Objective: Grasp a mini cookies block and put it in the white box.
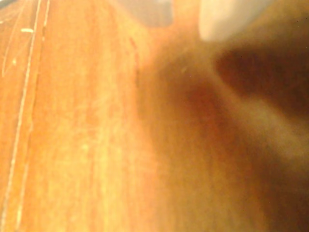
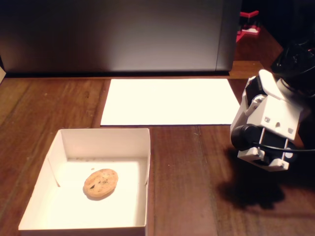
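A small round golden-brown cookie (image 2: 101, 183) with dark specks lies flat inside the shallow white box (image 2: 142, 140) at the lower left of the fixed view. My gripper (image 2: 264, 160) hangs low over the wood table at the right, well apart from the box, with nothing visibly in it. Its jaws are visible below the white arm body, but I cannot tell whether they are open. The wrist view is a blurred close-up of the wooden tabletop (image 1: 87, 135); it shows neither cookie nor box, only a dark blur (image 1: 260, 72) at the right.
A flat white paper sheet (image 2: 170, 101) lies behind the box. A grey panel (image 2: 118, 34) stands along the back edge. A red object (image 2: 248, 24) sits at the far back right. Bare wood lies between box and arm.
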`<act>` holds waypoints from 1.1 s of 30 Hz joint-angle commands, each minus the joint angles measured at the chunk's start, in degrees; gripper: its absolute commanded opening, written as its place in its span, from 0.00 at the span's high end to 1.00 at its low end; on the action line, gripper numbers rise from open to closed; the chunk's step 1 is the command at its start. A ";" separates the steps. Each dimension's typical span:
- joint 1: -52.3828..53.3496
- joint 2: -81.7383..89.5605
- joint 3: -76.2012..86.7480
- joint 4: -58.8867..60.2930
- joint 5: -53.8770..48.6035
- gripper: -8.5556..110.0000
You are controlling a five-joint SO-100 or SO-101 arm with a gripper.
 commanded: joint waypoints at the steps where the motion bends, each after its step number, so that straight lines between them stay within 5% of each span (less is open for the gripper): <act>1: -0.26 4.04 -0.53 1.41 1.05 0.93; 33: -0.26 4.04 -0.35 0.53 5.01 0.93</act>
